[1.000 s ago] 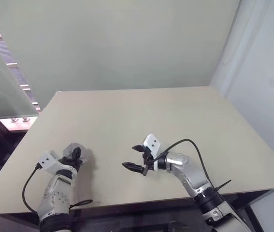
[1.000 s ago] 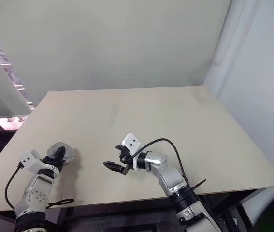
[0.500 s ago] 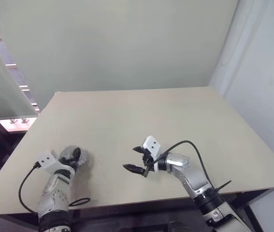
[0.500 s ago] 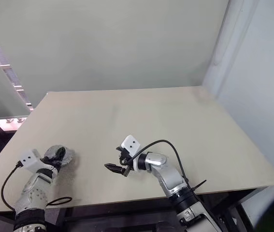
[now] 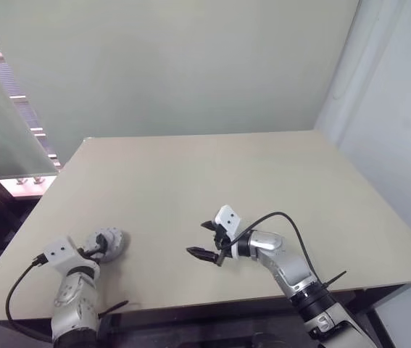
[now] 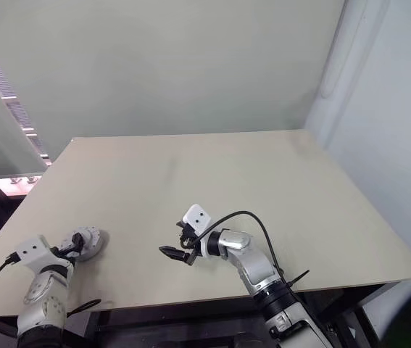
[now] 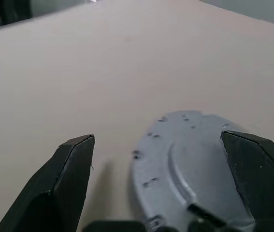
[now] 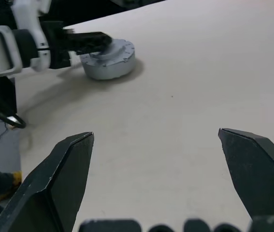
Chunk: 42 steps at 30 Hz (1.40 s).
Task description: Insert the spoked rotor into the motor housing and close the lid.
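Item: motor housing (image 5: 109, 243), round, grey metal, lid on top, flat on the table (image 5: 212, 181) near the near-left corner. Top face shows a raised centre disc and small holes round the rim in the left wrist view. Windings not visible; closed top faces up.

Left gripper (image 5: 96, 247): at the near-left edge of the table, pointing toward the housing. Jaws spread wide, one black finger (image 7: 69, 169) to each side of the housing in the left wrist view. Nothing clamped; contact between fingertips and housing cannot be told. Seen from the right wrist view, reaching over the near side of the grey disc (image 8: 108, 59).

Right gripper (image 5: 206, 241): near the middle of the near edge of the table, well apart from the housing, pointing left toward it. Jaws fully apart, empty, bare tabletop between the two fingers (image 8: 66, 169). Black cable (image 5: 281, 217) loops from the wrist camera block over the forearm.

Surroundings: pale beige tabletop, plain light wall at the far side, white curtain at the far right, frosted glass panel at the far left
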Each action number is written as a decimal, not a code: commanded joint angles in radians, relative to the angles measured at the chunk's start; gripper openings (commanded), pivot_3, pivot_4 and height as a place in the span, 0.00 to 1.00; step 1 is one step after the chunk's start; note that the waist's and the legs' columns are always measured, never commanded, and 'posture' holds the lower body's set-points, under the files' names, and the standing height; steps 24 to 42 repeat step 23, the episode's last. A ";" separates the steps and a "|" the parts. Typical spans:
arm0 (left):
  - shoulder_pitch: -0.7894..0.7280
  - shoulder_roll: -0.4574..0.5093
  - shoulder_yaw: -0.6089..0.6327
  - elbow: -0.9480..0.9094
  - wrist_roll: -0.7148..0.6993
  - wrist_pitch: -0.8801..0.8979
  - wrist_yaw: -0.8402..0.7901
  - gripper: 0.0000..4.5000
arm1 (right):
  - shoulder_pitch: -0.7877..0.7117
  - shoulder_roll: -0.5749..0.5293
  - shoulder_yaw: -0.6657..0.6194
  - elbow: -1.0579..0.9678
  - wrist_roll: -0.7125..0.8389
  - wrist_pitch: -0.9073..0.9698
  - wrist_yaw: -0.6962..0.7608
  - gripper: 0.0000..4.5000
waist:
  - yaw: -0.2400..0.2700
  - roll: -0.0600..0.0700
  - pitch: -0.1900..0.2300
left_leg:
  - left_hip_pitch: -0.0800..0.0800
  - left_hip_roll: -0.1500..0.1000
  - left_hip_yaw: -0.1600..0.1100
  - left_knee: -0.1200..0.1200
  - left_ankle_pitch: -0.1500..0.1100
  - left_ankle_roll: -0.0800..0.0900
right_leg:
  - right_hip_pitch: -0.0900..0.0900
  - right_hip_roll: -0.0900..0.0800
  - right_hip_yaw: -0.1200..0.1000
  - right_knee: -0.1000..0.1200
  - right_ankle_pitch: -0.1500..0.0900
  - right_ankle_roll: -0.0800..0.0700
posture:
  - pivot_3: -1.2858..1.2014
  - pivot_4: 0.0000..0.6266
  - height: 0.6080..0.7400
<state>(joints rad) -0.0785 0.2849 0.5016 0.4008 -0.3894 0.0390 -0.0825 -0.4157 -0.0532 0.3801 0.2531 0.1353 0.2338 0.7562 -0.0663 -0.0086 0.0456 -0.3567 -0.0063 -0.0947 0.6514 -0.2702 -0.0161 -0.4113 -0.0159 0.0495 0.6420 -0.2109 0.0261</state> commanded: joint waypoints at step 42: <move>0.134 0.150 -0.430 -0.667 -0.055 0.340 -0.445 1.00 | 0.090 -0.147 -0.233 -0.167 0.054 0.092 -0.095 1.00 | 0.016 0.007 0.003 | 0.001 0.002 0.004 0.002 0.000 0.001 | 0.001 0.002 0.003 0.002 0.000 -0.001 | 0.52 0.00 1.00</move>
